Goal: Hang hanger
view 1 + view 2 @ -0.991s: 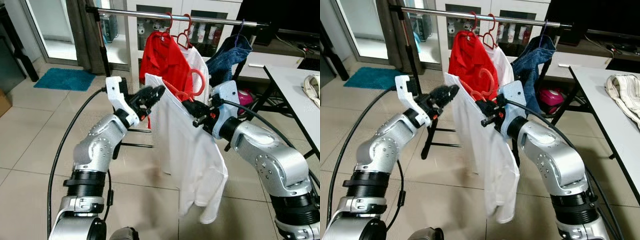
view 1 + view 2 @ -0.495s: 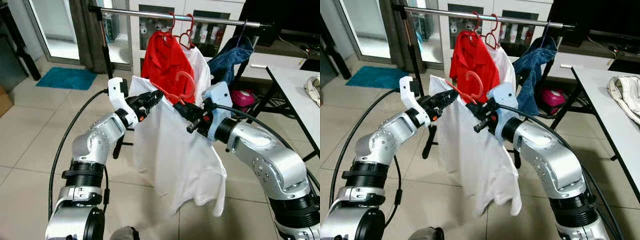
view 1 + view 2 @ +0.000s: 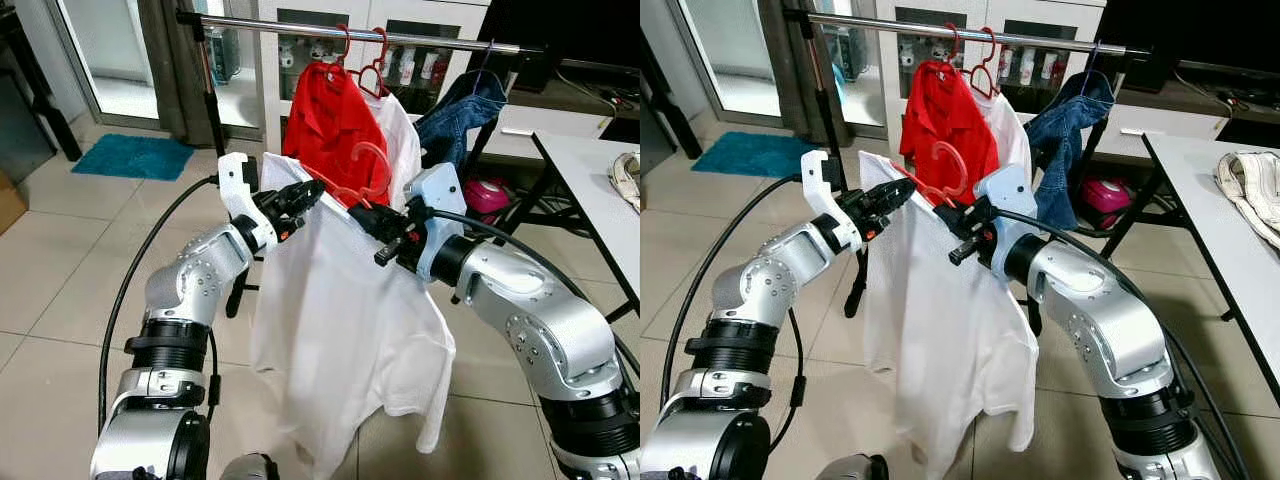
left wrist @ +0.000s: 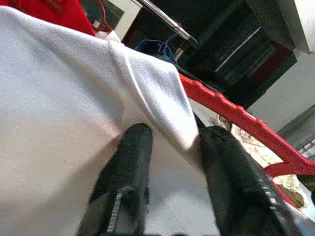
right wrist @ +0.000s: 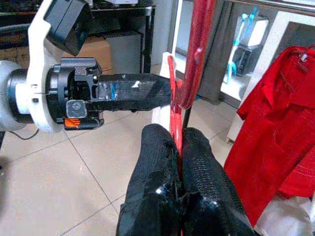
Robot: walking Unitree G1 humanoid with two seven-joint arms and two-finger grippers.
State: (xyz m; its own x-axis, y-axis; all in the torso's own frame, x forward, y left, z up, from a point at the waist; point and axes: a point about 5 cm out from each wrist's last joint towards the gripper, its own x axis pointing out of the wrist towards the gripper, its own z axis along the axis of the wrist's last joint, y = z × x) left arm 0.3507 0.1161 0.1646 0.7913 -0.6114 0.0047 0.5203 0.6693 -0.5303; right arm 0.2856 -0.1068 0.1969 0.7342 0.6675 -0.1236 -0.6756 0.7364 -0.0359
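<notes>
A white shirt (image 3: 340,330) hangs on a red hanger (image 3: 372,168) that I hold up in front of the clothes rail (image 3: 350,32), below its height. My left gripper's fingers stand apart at the edge of the shirt's neck opening at one end of the hanger; in the left wrist view the white cloth (image 4: 162,93) is folded between its fingers (image 4: 130,152). My right gripper (image 3: 362,215) is shut on the hanger just under its hook; the right wrist view has the red hanger (image 5: 189,73) pinched between the fingertips (image 5: 160,147). The hook stands free, short of the rail.
On the rail hang a red shirt (image 3: 325,110), a white garment (image 3: 405,140) and a denim piece (image 3: 455,115), each on its own hanger. The rack's post (image 3: 210,90) stands left. A white table (image 3: 590,170) with a cloth (image 3: 628,175) is at right. A blue mat (image 3: 130,157) lies on the floor.
Both arms kept the hanger at about the same height and drew the shirt's shoulders out wider. The shirt's hem has swung down and leftward; over the last half second the grippers hardly moved.
</notes>
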